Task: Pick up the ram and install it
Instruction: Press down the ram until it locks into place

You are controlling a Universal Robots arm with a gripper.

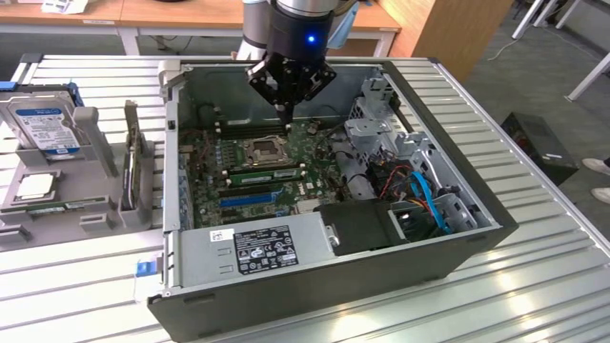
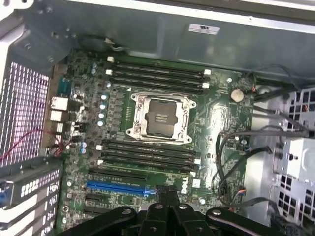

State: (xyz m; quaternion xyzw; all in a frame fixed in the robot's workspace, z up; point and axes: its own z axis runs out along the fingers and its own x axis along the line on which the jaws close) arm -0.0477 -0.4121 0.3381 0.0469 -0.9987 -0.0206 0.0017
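Note:
My gripper [image 1: 285, 107] hangs inside the open computer case [image 1: 476, 214], above the back of the motherboard [image 1: 315, 136]. Its fingers are shut with nothing between them. In the wrist view the shut gripper [image 2: 167, 192] hovers over the blue expansion slot [image 2: 117, 188]. A long thin green strip, apparently the ram [image 1: 263, 172], lies along the bank of memory slots just in front of the CPU socket [image 1: 264, 150]. It is apart from the gripper. In the wrist view I cannot tell it from the black slots [image 2: 147, 155].
The power supply [image 1: 257, 246] fills the case's front. Drive cages and cables [image 1: 391, 143] crowd the exterior view's right. A grey rack [image 1: 57, 207] outside the case on the left holds a hard drive [image 1: 43, 125] and thin boards standing on edge [image 1: 131, 153].

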